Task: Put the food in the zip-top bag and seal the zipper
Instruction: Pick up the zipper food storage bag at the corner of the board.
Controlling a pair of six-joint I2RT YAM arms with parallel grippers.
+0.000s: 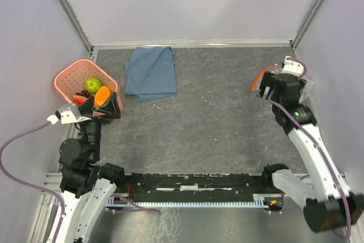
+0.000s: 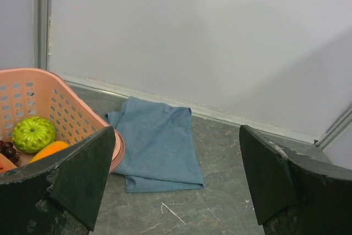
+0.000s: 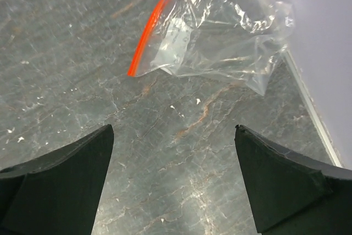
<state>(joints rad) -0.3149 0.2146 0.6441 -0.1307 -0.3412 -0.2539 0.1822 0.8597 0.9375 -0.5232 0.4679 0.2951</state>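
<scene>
The food lies in a pink perforated basket [image 1: 67,75] at the far left: a yellow-green bumpy ball [image 2: 33,133], an orange fruit [image 2: 50,149] and dark purple grapes [image 2: 6,149]. My left gripper [image 2: 176,180] is open and holds nothing. It hovers at the basket's near right side, above the floor. The clear zip-top bag [image 3: 220,37] lies crumpled and flat at the far right by the wall. Its orange-red zipper [image 3: 157,26] runs along its left edge. My right gripper [image 3: 173,182] is open above bare floor just short of the bag, touching nothing.
A folded blue cloth [image 1: 151,72] lies at the back, right of the basket [image 2: 60,103]. Walls close in the left, back and right sides. A metal rail [image 3: 311,108] runs along the wall beside the bag.
</scene>
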